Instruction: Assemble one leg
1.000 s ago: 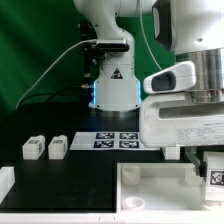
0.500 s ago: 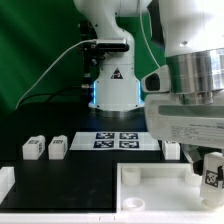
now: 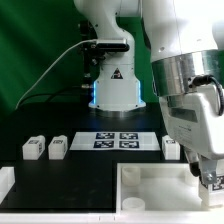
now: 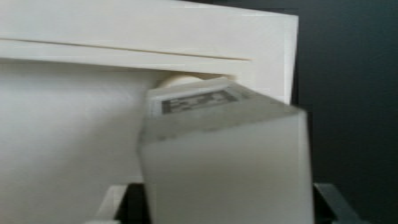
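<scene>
My gripper (image 3: 209, 181) is low at the exterior view's right, over the near right corner of the large white tray-like piece (image 3: 150, 186). It is shut on a white leg (image 4: 222, 150), which the gripper mostly hides in the exterior view. In the wrist view my gripper (image 4: 222, 202) holds the leg between both fingers (image 4: 121, 200). The leg's tagged end (image 4: 196, 100) points at a round hole in the corner of the tray-like piece (image 4: 71, 120), touching or very near it. Three more legs lie on the table, two at the left (image 3: 32, 148) (image 3: 57, 147) and one at the right (image 3: 171, 147).
The marker board (image 3: 118, 140) lies flat at the foot of the robot base (image 3: 113, 85). A white block (image 3: 5, 182) sits at the table's front left edge. A cable hangs along the green backdrop at the left.
The arm has swung, turning the leg at the tray-like piece's corner. The other legs have not moved.
</scene>
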Robot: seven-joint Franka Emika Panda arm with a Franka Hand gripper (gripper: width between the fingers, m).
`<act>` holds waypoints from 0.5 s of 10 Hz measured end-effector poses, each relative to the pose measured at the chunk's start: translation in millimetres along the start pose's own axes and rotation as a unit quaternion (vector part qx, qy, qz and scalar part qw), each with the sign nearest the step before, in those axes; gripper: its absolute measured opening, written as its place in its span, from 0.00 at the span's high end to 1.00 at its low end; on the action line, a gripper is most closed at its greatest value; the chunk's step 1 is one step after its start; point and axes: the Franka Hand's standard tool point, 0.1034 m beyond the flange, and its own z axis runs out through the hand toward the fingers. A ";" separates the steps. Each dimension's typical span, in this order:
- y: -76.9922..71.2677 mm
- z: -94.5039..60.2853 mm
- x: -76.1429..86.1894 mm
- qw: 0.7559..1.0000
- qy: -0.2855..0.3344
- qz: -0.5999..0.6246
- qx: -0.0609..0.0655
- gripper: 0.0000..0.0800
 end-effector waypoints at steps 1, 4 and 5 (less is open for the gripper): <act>0.0 0.0 0.0 1.000 0.000 0.000 0.000 0.62; 0.0 0.0 0.0 1.000 0.000 0.000 0.000 0.22; 0.0 0.0 0.0 1.000 0.000 0.000 0.000 0.20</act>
